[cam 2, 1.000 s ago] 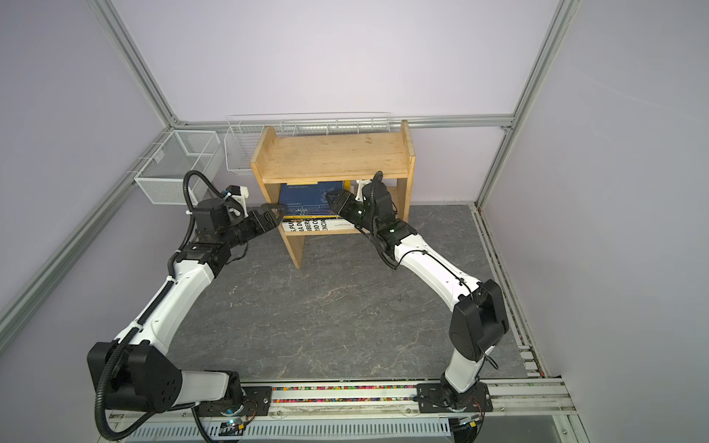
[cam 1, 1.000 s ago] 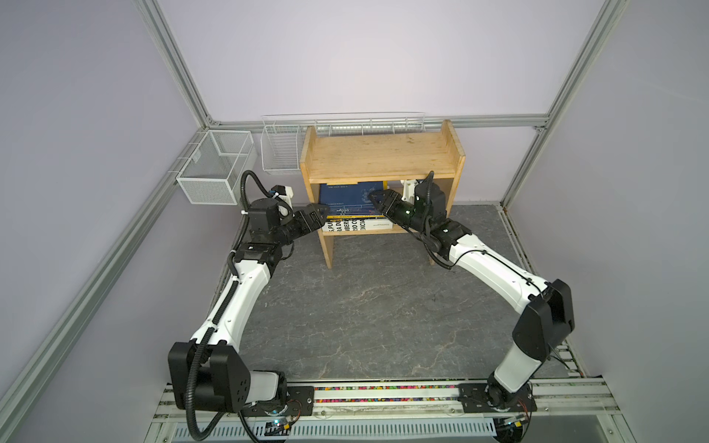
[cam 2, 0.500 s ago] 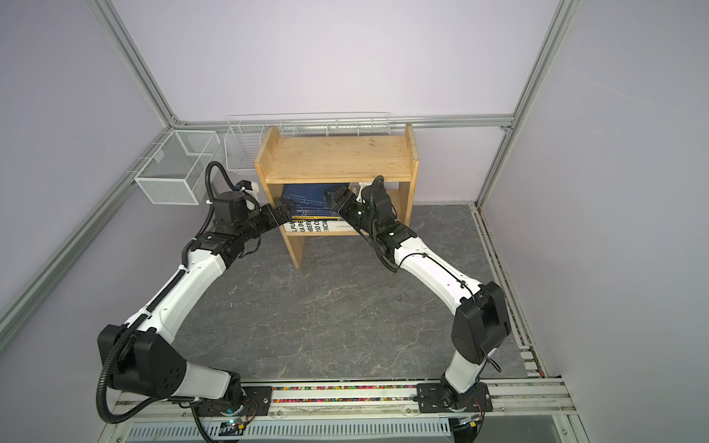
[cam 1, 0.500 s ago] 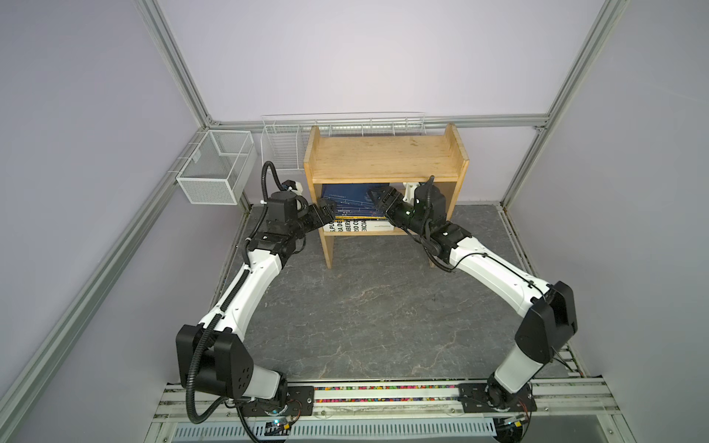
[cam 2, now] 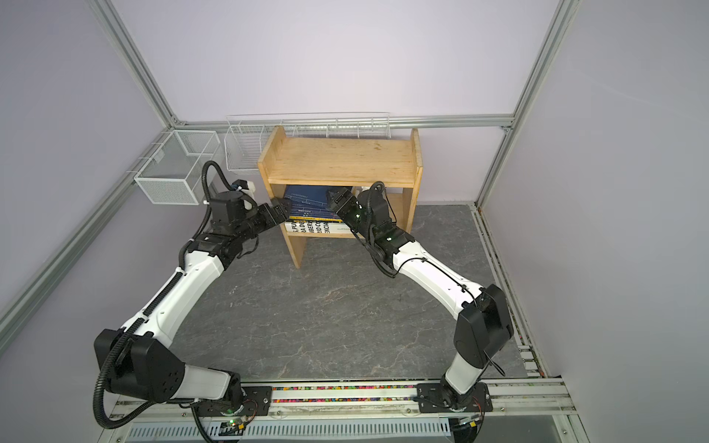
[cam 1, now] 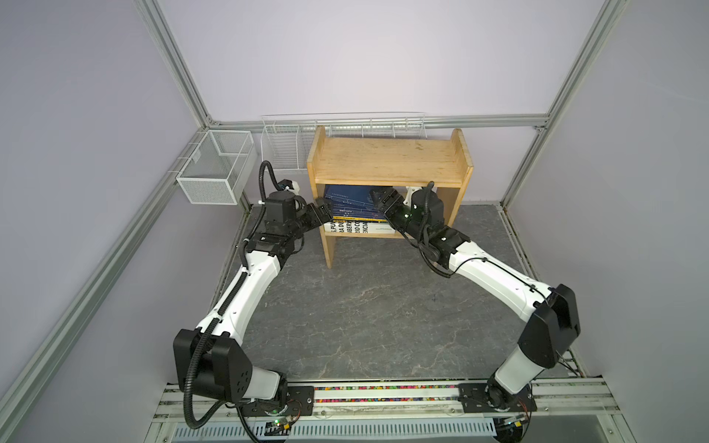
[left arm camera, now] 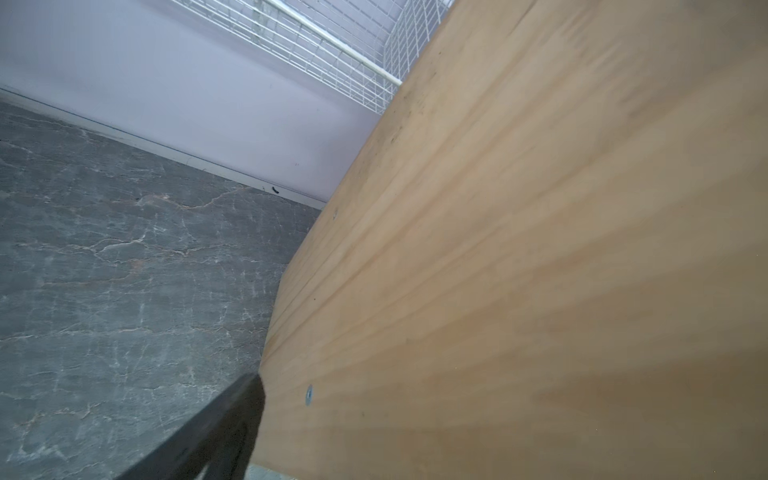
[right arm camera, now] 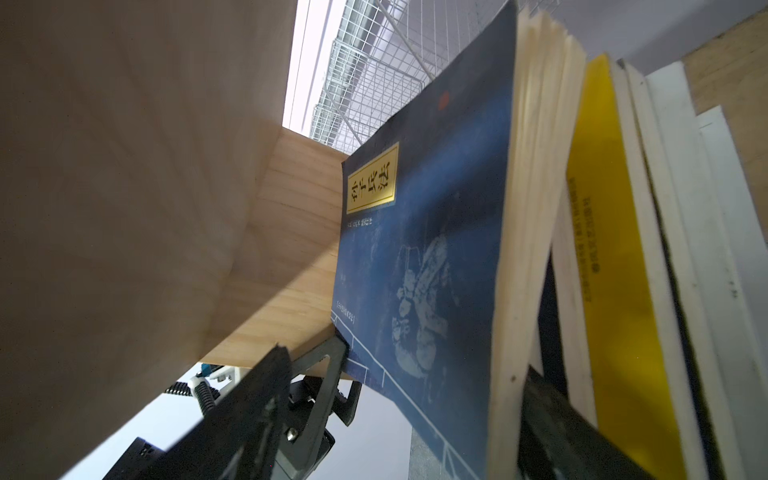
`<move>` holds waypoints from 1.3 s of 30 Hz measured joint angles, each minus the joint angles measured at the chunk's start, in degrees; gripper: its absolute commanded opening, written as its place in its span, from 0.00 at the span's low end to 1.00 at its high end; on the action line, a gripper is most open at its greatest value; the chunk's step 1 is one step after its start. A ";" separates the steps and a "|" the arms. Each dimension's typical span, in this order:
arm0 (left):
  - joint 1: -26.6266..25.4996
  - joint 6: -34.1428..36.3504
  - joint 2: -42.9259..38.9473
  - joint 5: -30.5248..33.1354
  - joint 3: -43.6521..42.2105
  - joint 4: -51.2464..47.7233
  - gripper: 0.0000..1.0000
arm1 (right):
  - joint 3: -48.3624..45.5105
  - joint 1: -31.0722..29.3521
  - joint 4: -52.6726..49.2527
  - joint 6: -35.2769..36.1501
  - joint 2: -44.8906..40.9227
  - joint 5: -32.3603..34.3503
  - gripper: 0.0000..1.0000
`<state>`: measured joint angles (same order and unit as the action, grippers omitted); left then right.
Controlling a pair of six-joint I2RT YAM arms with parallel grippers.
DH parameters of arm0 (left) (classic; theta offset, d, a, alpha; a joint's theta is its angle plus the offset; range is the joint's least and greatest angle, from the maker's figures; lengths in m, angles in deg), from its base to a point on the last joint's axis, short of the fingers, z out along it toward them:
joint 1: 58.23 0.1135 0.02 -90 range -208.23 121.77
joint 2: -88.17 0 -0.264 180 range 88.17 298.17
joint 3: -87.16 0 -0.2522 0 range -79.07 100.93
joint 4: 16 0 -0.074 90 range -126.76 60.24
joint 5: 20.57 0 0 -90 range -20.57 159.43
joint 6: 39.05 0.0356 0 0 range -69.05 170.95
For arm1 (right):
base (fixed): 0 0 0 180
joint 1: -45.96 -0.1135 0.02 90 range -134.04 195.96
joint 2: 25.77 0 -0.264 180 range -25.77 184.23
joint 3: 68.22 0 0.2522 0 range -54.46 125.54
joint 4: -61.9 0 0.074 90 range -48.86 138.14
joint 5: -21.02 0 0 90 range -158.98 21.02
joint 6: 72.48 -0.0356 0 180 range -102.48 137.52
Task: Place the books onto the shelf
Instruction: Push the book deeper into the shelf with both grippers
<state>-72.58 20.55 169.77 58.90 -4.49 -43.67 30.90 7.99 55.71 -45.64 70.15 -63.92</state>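
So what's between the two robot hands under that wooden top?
The books, stacked on the lower tier of the shelf, lie between left hand and right hand; both top views show it.

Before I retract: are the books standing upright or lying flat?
Lying flat: the books are stacked on the shelf's lower tier, white one lowest, navy one on top.

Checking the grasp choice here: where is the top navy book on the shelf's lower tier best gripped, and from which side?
Pinch the navy book at its exposed page edge, one finger over the cover, one beneath, coming level from the open front beside the right gripper. It lies flat atop the stack; the shelf board close above probably rules out reaching down.
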 measured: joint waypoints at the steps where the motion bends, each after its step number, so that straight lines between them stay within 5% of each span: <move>1: 0.04 -0.42 0.00 -1.05 -0.15 0.94 0.99 | 0.00 0.00 0.00 0.04 0.00 -0.13 0.80; 10: 0.02 -4.35 0.63 -5.27 -0.55 8.63 0.99 | 0.00 0.22 -0.02 0.20 0.09 -0.68 0.78; 17: -1.33 -6.93 6.86 -1.16 1.97 9.05 0.97 | 0.00 0.50 0.00 0.46 0.11 -1.60 0.79; 39: -3.56 -7.98 5.29 8.57 1.97 6.78 0.94 | -4.09 0.87 5.42 0.46 -1.55 -1.07 0.84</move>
<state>-76.14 12.58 175.06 67.47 -2.52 -36.90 26.81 8.86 61.13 -45.18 68.60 -65.00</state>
